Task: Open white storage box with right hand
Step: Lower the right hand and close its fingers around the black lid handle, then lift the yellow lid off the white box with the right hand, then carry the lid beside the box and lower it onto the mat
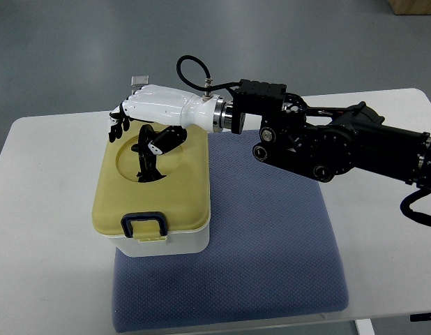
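The white storage box (175, 243) stands on the blue mat, with its cream-yellow lid (184, 188) down and a dark latch handle (144, 224) at the near edge. My right hand (135, 122), white with black fingertips, reaches in from the right and closes over the lid's far left corner. Its fingers (116, 124) curl down past the far edge of the lid. The thumb (154, 146) is beside the black handle in the round recess in the lid's top. Whether the fingers grip the lid edge I cannot tell. The left arm is out of view.
A blue-grey mat (271, 244) covers the middle of the white table (48, 209). My black right forearm (327, 139) stretches across the table's far right part. A small grey object (139, 80) lies just beyond the hand.
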Motion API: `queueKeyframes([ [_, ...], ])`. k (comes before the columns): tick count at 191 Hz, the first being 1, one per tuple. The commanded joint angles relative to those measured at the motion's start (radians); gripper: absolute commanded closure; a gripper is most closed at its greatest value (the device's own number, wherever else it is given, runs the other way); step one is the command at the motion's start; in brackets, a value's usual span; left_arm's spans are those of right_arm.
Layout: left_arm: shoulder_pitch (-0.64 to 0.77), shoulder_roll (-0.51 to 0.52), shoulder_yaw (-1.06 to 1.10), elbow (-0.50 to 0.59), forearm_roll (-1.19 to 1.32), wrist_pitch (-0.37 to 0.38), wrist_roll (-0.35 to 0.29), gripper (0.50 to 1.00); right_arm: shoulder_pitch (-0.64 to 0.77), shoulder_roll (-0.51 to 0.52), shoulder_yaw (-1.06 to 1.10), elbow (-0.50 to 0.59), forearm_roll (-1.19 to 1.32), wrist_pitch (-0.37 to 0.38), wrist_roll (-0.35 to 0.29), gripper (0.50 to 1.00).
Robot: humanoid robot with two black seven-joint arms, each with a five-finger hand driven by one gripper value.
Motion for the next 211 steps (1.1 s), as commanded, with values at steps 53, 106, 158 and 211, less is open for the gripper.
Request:
queueKeyframes([
  [53,0.000,0.000,0.000,0.002,0.000,0.000,0.000,0.500,0.063,-0.038,0.041,0.023,0.015,-0.004,-0.001,1.000],
  [106,0.000,0.000,0.000,0.001,0.000,0.000,0.000,0.500,0.122,-0.179,0.054,0.101,0.021,-0.002,0.007,1.000],
  [158,0.000,0.000,0.002,-0.003,0.000,0.000,0.000,0.500,0.118,-0.362,0.052,0.142,0.038,0.004,0.045,1.000],
  [211,0.000,0.000,0.002,-0.003,0.002,0.000,0.000,0.500,0.050,-0.537,0.034,0.142,0.035,0.005,0.125,1.000],
])
